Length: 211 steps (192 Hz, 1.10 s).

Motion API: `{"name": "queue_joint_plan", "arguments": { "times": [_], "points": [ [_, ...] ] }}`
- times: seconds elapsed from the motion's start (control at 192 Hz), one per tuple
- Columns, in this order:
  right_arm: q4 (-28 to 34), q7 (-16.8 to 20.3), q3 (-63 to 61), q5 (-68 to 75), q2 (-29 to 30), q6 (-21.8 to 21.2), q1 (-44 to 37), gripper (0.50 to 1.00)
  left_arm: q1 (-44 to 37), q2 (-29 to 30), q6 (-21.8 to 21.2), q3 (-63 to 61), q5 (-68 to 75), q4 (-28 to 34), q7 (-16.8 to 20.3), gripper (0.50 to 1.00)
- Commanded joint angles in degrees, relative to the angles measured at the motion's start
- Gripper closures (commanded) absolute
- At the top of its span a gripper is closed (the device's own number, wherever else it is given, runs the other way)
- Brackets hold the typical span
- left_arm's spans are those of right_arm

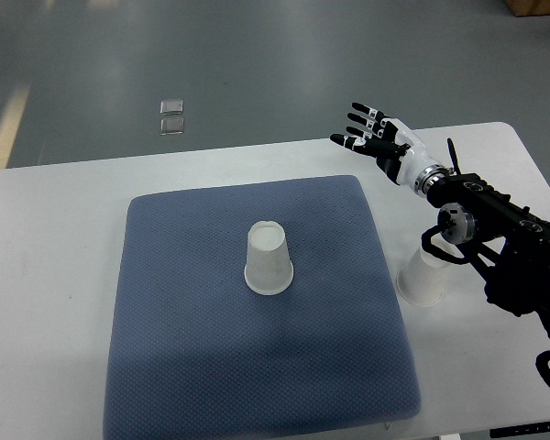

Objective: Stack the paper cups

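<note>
One white paper cup point(269, 259) stands upside down near the middle of the blue mat point(183, 339). A second white paper cup point(423, 275) stands upside down on the white table just right of the mat, partly hidden under my right forearm. My right hand point(370, 133) hovers above the mat's far right corner with its fingers spread, holding nothing. It is well away from both cups. The left arm does not show.
The white table point(55, 275) carries the mat. Grey floor lies beyond its far edge, with a small pale square object point(172, 117) on it. My black right forearm point(504, 238) crosses the table's right side.
</note>
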<state>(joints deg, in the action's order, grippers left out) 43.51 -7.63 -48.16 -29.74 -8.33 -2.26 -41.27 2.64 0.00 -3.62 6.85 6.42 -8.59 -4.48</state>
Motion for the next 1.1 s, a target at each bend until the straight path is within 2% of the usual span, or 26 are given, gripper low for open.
{"name": "queue_joint_plan", "arguments": {
  "times": [0.0,1.094],
  "points": [
    [0.00,-0.01,0.52,0.03,-0.02,-0.02,-0.04,0.579,0.00,0.00,0.01,0.00,0.00,-0.03,0.00,0.500],
    [0.44,-0.28,0.26,0.12,-0.28,-0.11,-1.01,0.579,0.00,0.00,-0.07,0.00,0.00,0.59,0.35,0.500]
  ]
}}
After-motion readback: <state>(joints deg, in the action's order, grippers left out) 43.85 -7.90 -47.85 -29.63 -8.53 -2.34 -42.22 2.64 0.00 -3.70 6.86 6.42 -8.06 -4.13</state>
